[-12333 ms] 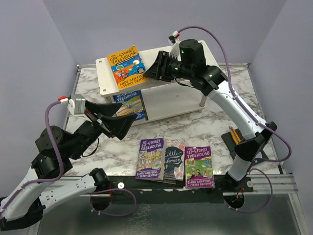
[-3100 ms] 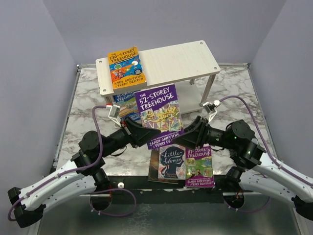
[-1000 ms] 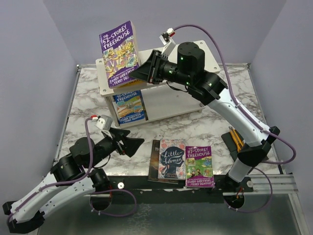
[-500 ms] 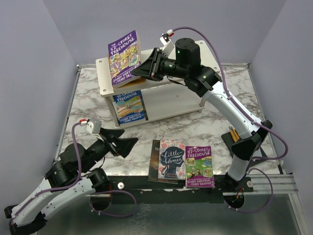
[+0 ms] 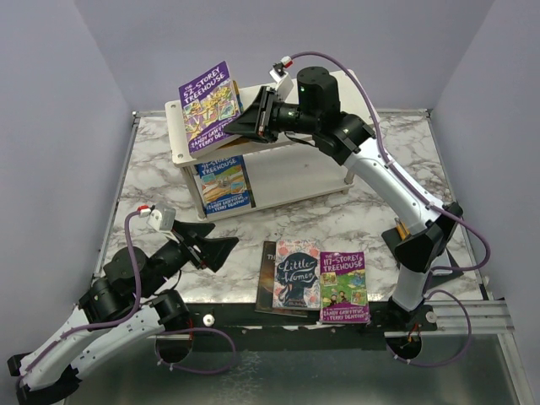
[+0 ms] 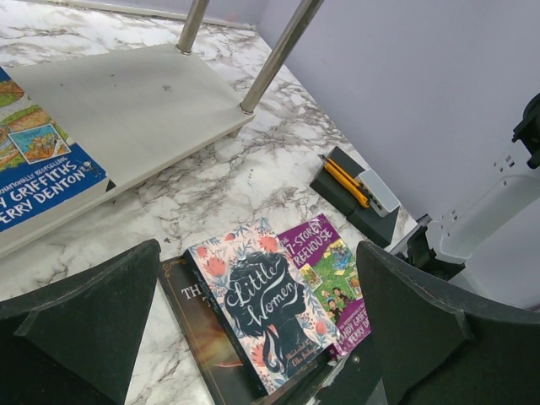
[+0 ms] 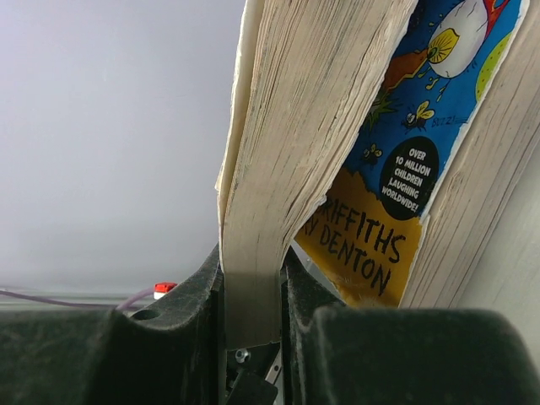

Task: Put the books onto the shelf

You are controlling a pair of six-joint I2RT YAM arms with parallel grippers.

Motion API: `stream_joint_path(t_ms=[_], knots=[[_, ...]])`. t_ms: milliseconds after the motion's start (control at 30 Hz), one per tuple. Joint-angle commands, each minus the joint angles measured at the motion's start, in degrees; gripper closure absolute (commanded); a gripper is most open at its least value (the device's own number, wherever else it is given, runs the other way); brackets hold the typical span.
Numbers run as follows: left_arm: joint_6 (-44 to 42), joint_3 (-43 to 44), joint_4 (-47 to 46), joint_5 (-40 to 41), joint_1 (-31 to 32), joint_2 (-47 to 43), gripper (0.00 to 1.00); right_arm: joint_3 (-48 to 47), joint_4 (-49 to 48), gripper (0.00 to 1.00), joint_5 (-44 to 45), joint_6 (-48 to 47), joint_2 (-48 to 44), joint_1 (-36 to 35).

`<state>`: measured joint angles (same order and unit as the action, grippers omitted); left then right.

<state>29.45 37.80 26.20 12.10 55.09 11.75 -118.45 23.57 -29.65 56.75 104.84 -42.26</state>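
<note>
My right gripper point(image 5: 253, 118) is shut on the page edge of a purple Treehouse book point(image 5: 207, 105), held tilted over the left end of the pale shelf point(image 5: 179, 143). In the right wrist view its pages point(image 7: 287, 126) sit between my jaws, just above the orange book point(image 7: 396, 169) lying on the shelf top. A blue book point(image 5: 221, 184) lies on the lower tier. "Little Women" point(image 5: 295, 272), a purple Treehouse book point(image 5: 342, 285) and a dark brown book point(image 5: 266, 278) lie at the table's front. My left gripper point(image 5: 221, 249) hovers open to their left with nothing in it, looking at "Little Women" point(image 6: 266, 299).
A black holder with a yellow-handled tool point(image 5: 403, 234) sits on the marble table by the right arm's base. Purple walls close in the sides and back. A metal rail point(image 5: 472, 316) runs along the front edge.
My right gripper has tilted the purple book down toward the shelf top's left end. The left arm came down and now holds still.
</note>
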Motion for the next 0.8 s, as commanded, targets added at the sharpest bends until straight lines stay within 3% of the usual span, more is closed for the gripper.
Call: stream_joint_path(t_ms=[0,433,767], knots=[[-0.7,-0.4,0.3,1.3,-0.1,0.0,0.01,-0.4,-5.4,0.98,-1.9,0.8,0.0,0.5],[-0.6,-0.4,0.3,1.2,-0.1,0.9,0.01,3.6,-8.0,0.91,-2.2,2.5,-1.2,2.4],[-0.6,-0.4,0.3,1.1,-0.1,1.3,0.01,5.5,-8.6,0.68,-1.9,2.3,-2.2,2.5]])
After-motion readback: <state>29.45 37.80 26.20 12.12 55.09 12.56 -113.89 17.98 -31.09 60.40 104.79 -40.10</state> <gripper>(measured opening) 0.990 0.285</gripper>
